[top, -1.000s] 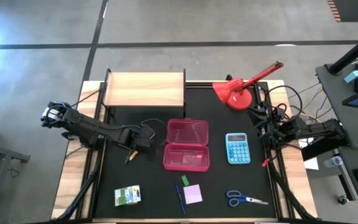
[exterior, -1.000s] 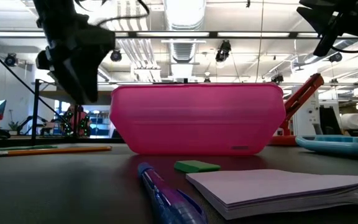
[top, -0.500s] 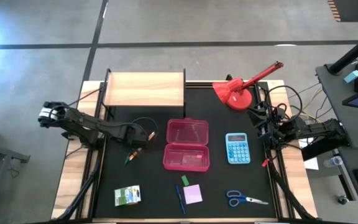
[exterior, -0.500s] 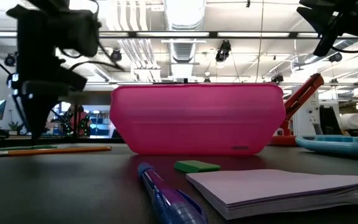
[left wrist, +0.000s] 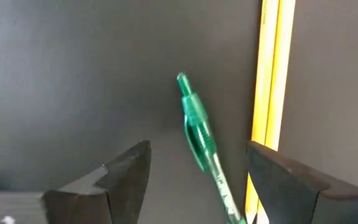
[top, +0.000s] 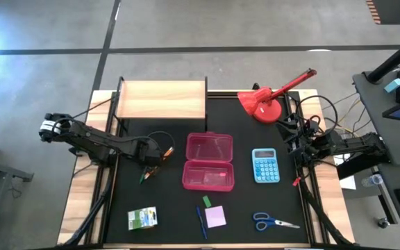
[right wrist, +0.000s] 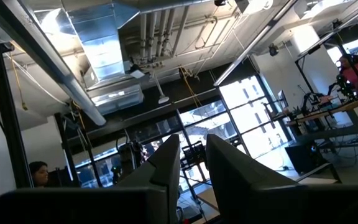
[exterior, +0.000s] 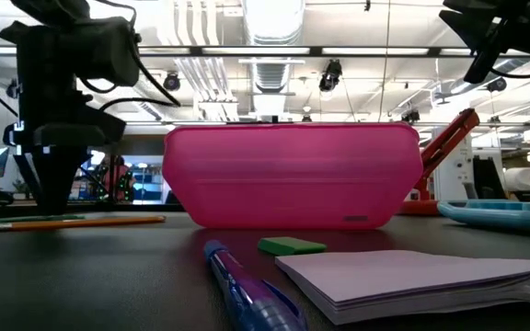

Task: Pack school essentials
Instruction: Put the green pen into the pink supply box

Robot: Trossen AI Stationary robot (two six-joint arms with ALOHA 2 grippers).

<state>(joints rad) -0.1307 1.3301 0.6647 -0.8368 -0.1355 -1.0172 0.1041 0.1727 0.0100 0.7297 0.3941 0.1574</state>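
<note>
Beside orange pencil, translucent green pen

The left arm is reaching in from the left edge toward the centre-left of the high view, its gripper pointing down with fingers spread apart. The right arm is sitting folded at the right edge, its gripper with fingers nearly together.

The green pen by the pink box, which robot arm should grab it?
The left gripper: it hangs open right over the green pen. The right gripper waits across the table, beyond the calculator.
</note>
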